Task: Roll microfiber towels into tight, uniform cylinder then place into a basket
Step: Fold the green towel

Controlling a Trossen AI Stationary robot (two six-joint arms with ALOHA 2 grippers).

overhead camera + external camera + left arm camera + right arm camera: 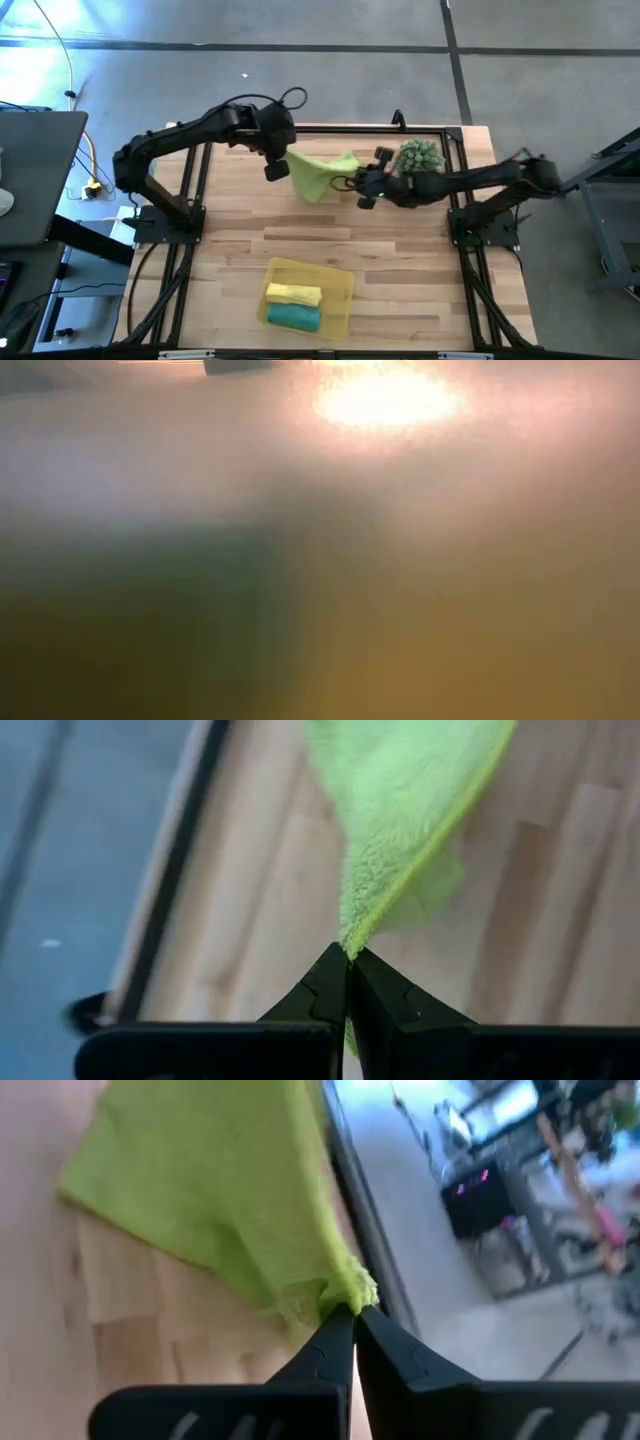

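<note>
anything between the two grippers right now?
Only the lime towel: it spans from the left gripper to the right gripper, each shut on a corner. The high view shows it; both wrist views confirm the pinches.

The towel (pixel 320 174) by the spiky plant (pixel 420 157) is lime green with a brighter yellow-green edge; the plant is a duller, mottled green. The tray (pixel 336 283) is see-through yellow, holding a bright yellow roll (pixel 293 294) and a teal roll (pixel 294 317). The table (pixel 400 260) is pale wood in plank stripes, framed in black.
</note>
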